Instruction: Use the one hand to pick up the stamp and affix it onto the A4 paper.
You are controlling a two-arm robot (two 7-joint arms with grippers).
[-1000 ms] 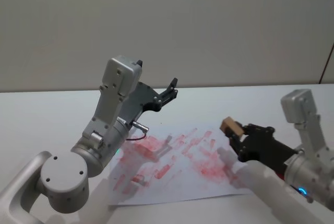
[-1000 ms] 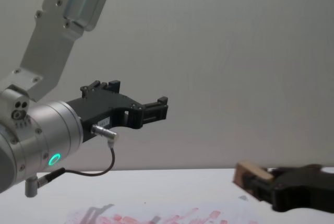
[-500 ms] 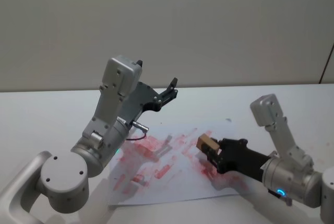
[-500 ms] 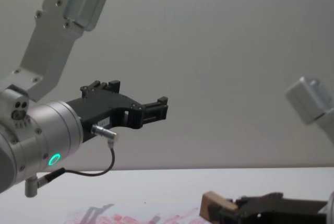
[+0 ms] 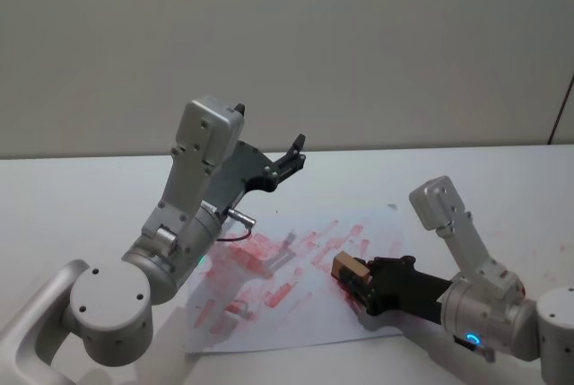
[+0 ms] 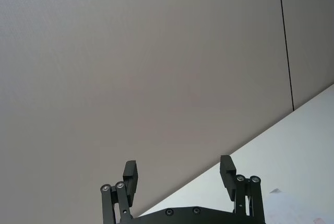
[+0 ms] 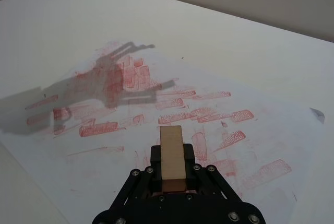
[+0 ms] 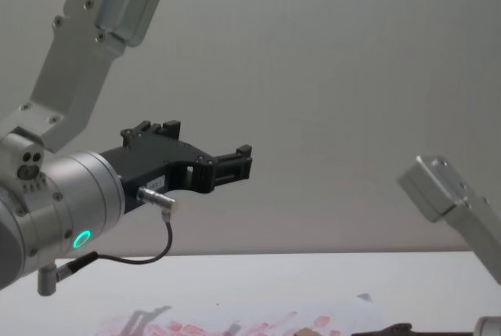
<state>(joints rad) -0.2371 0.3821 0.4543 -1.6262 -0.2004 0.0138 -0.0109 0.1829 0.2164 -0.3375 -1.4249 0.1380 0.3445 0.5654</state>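
The stamp [image 7: 171, 153] is showing pale, bare wood, smooth and matt. The right gripper [image 5: 359, 279] is looking like matt black plastic dotted with small shiny screw heads, and so is the left gripper [image 6: 180, 174]. The A4 paper [image 5: 269, 318] is lying thin, white and matt, smeared with dull red-pink ink. The table [image 5: 72, 196] is looking smooth and white. The left arm's housing [image 5: 204, 147] and the right arm's housing [image 5: 439, 210] are showing satin silver-grey metal.

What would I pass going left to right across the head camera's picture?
The left end effector, open and raised → the stamp → the right end effector gripping it over the A4 paper.
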